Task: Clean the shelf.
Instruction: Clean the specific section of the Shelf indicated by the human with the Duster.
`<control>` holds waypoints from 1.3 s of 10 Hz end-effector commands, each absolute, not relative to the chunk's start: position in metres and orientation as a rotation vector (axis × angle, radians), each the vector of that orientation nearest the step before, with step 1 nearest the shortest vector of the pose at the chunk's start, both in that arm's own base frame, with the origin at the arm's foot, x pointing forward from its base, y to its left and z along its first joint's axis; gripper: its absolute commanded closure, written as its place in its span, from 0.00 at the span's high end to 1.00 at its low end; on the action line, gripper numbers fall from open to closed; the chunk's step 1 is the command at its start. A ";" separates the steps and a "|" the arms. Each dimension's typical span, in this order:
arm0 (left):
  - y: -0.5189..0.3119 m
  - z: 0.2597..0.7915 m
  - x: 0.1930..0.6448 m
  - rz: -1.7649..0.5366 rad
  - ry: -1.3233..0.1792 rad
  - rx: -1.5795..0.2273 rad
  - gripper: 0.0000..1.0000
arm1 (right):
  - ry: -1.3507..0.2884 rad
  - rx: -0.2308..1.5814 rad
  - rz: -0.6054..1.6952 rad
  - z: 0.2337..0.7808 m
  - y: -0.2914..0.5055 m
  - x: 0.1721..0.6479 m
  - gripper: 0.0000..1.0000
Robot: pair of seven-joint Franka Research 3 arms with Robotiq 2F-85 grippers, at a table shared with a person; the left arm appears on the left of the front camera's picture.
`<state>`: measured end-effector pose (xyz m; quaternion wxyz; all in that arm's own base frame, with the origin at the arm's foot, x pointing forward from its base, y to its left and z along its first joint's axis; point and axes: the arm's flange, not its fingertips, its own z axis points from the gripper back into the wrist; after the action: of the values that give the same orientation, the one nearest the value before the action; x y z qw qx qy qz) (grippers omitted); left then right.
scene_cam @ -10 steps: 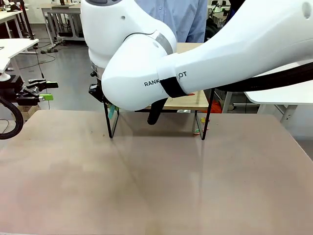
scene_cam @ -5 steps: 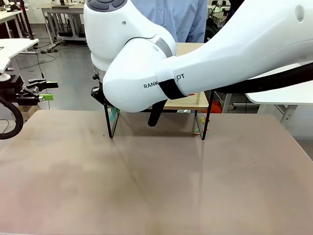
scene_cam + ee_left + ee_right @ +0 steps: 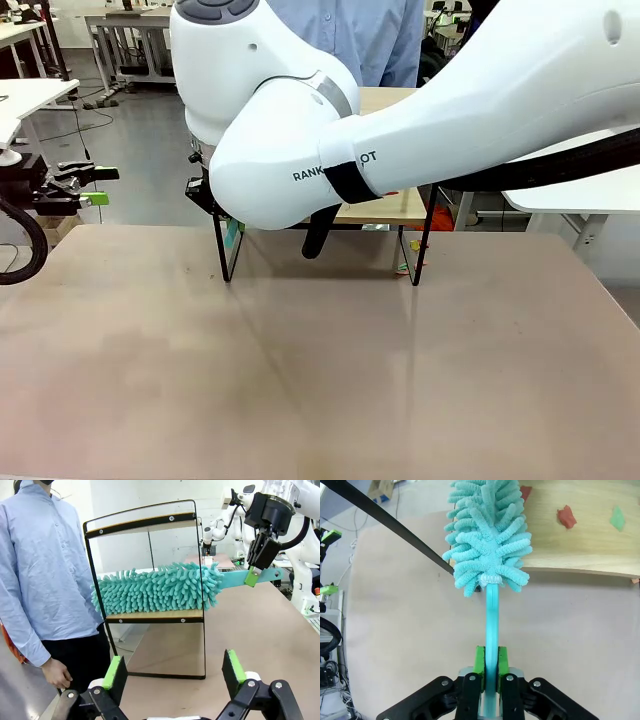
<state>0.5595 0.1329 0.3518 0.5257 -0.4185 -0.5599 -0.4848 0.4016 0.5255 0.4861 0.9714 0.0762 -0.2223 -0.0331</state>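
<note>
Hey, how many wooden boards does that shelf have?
2: the top board just under the frame's upper rail, and the lower board beneath the duster. None looks hidden.

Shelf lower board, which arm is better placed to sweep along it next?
Right. The right gripper is shut on the teal duster's handle, with the fluffy head lying on the lower board. The left gripper is open and empty, apart from the shelf.

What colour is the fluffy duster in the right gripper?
Teal, head and handle alike; the duster shows best in the right wrist view.
</note>
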 end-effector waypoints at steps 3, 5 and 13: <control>0.132 0.355 0.557 -1.167 -1.351 -0.995 1.00 | -0.406 0.157 -0.098 0.493 0.487 0.419 0.13; 0.132 0.355 0.557 -1.167 -1.351 -0.995 1.00 | -0.345 0.172 -0.084 0.491 0.464 0.429 0.13; 0.132 0.355 0.557 -1.167 -1.351 -0.995 1.00 | -0.346 0.057 -0.096 0.495 0.381 0.450 0.13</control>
<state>0.5595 0.1329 0.3517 0.5257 -0.4185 -0.5599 -0.4848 0.4543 0.3975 0.4959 0.9823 0.0388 -0.1731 -0.0598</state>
